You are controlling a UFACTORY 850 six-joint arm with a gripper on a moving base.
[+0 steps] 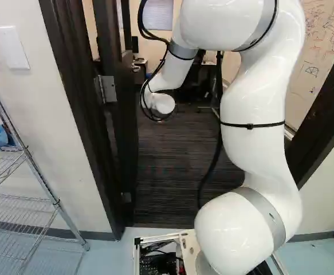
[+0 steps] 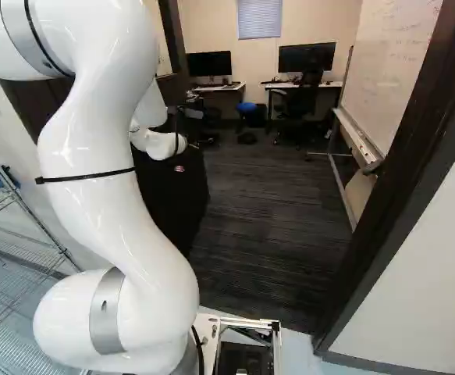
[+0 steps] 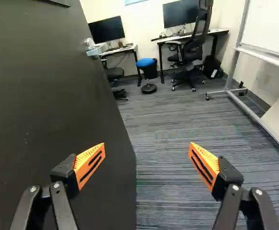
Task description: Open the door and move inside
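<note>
Dark carpet (image 2: 274,211) stretches beyond the door frame (image 2: 399,195). The door (image 3: 48,105) stands swung inward beside my tool (image 3: 147,146), whose fingers are spread, holding nothing. I judge the opening done; driving inside, clear of the door, comes next.

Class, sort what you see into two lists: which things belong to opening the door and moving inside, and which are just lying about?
For the job:
- door, standing open
- handle
- door frame
- arm
- jaws, open wide
- carpet beyond the doorway

Just about:
- wire rack
- whiteboard
- monitors
- stool
- office chair
</note>
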